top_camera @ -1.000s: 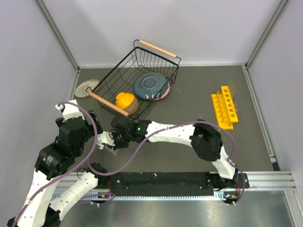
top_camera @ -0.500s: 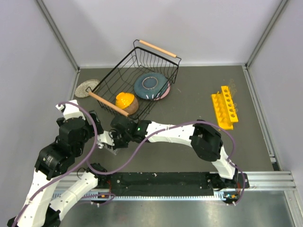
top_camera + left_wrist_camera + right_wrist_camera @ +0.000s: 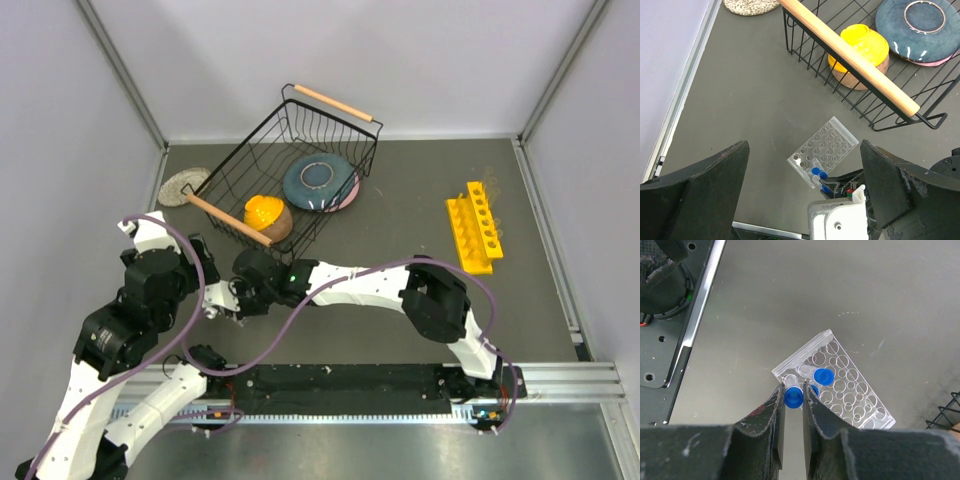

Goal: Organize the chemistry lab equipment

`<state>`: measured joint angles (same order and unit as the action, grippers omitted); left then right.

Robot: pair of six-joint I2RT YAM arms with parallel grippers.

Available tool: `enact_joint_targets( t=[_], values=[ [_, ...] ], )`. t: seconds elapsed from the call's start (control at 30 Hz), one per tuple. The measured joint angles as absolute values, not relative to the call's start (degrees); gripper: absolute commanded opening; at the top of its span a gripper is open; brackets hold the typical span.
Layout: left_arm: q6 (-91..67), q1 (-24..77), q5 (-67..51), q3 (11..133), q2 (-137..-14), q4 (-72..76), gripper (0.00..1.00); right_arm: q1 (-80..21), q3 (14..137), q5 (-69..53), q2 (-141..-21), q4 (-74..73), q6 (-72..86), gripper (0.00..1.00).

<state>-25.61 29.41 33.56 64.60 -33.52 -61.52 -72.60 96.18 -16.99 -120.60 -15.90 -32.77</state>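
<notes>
Gripping tube [image 3: 793,398] by its cap, my right pincer [image 3: 793,391] closed; judged light, slick, fragile; seat gently in rack [image 3: 856,396].

Top camera: fixed high behind both arm bases, facing down across the whole table [image 3: 400,235]. Left wrist camera: high, facing down between the left gripper [image 3: 804,145]'s spread fingers. Right wrist camera: close, straight down past the right gripper [image 3: 793,389] pinching a blue-capped tube [image 3: 792,397]. Both wrist views share the clear rack [image 3: 832,142] beneath that gripper.

tube [image 3: 793,396]: body visible beyond right fingers [image 3: 772,415] | plate [image 3: 920,25]: cut by edge | left fingers [image 3: 695,195]: cut off
</notes>
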Motion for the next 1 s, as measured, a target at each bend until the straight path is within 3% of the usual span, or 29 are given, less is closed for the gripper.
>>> enact_joint_targets(
  t=[0.07,0.23,0.57,0.8,1.0],
  values=[
    [-25.6,29.4,33.4,64.6,-33.5,-61.5,0.98,-72.6,96.0,-16.8,-120.6,-15.6,-32.8,0.2],
    [-25.6,29.4,33.0,64.6,-33.6,-61.5,0.98,-72.7,95.9,-16.6,-120.6,-15.7,-32.8,0.35],
    [-25.6,29.4,32.3,64.6,-34.1,-61.2,0.98,-72.8,95.6,-16.8,-120.2,-16.2,-31.4,0.37],
    [-25.6,29.4,32.0,64.6,-34.2,-60.8,0.98,-72.8,95.6,-20.8,-116.6,-21.4,-29.7,0.52],
    [-26.1,29.4,30.9,65.1,-34.7,-58.7,0.98,-72.9,95.7,-23.3,-111.8,-25.4,-28.8,0.52]
  ],
)
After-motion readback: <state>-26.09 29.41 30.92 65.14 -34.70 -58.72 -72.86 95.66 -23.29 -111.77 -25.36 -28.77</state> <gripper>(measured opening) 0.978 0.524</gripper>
